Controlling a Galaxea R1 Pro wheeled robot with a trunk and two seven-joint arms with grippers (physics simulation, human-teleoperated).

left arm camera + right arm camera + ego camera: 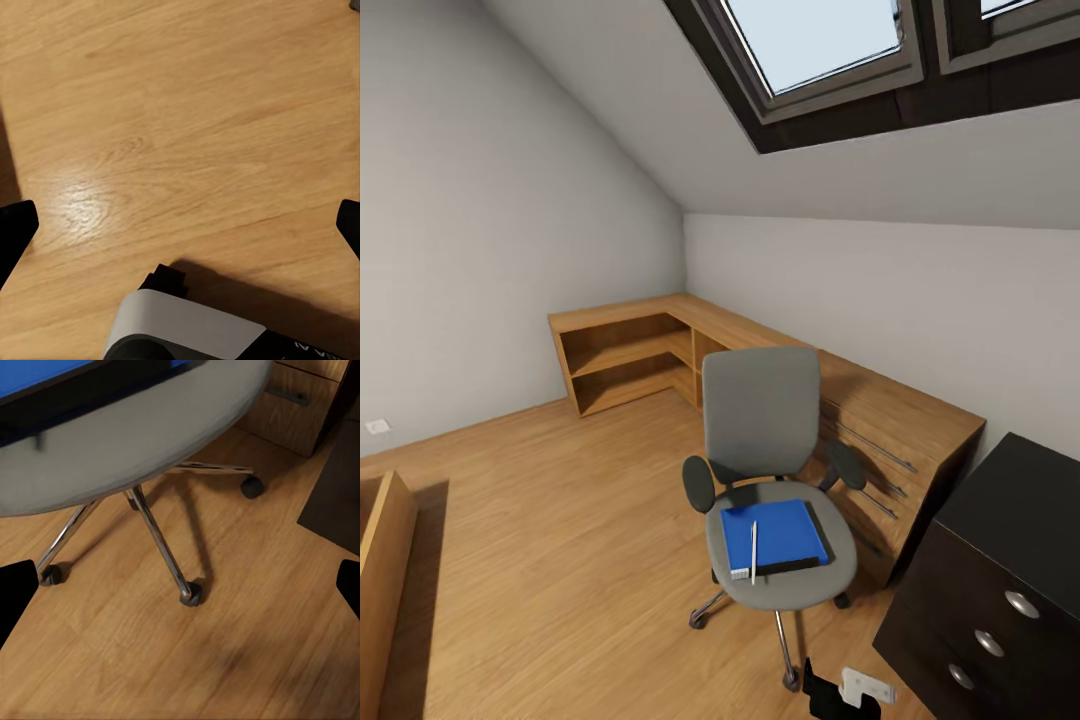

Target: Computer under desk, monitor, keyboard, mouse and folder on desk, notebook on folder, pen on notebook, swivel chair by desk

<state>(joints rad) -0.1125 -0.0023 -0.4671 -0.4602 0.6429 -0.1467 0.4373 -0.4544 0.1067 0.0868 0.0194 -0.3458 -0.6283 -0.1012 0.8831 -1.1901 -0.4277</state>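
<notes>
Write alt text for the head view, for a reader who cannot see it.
A grey swivel chair stands on a wooden floor in an attic bedroom, with a blue folder and a white pen lying on its seat. A low wooden shelf unit runs along the walls behind it, and a black drawer unit with silver knobs sits at the right edge.

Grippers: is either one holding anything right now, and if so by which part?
Nothing is held. Both sets of jaws stand wide open over bare floor; the folder lies on the swivel chair seat.

Head view high, facing the swivel chair [775, 480], right wrist view looking down on its seat edge, left wrist view close over floor [180, 135]
</notes>
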